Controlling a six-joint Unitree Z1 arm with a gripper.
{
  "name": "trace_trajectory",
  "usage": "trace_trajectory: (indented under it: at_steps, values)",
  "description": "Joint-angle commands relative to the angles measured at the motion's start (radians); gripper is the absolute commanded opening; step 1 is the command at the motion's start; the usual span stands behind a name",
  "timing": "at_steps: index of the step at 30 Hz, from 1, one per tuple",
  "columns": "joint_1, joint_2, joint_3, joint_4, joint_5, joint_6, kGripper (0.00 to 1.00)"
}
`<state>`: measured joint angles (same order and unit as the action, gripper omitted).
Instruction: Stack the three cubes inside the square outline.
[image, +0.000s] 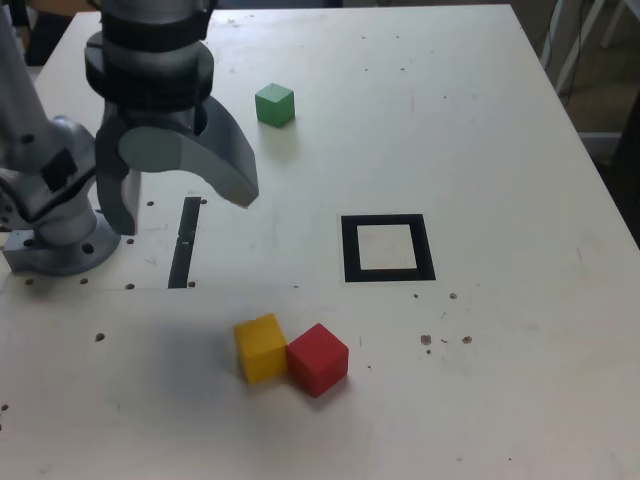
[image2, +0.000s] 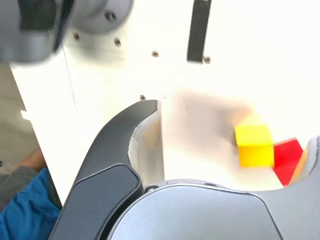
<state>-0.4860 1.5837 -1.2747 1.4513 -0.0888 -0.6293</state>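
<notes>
The gripper (image: 185, 185) is held wide open and empty in the upper left of the exterior view. The yellow cube (image: 261, 347), touching the red cube (image: 318, 359), is seen below it, toward the frame's lower centre, outside the square outline (image: 388, 248).

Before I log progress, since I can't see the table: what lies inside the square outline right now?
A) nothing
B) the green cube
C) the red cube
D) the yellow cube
A: the square outline shows only its bare white centre; the green cube, yellow cube and red cube all sit outside it.
</notes>
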Motion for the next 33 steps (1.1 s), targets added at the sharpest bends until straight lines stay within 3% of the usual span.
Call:
trace_trajectory:
  at_steps: [1, 16, 26, 33]
  values:
    - [-0.032, 0.022, -0.033, 0.008, 0.001, -0.042, 1.0]
    - [-0.116, 0.21, -0.213, -0.003, -0.034, -0.327, 0.99]
    - [-0.14, 0.277, -0.275, -0.009, -0.035, -0.301, 0.99]
    - [-0.141, 0.318, -0.275, -0.083, -0.018, -0.31, 0.99]
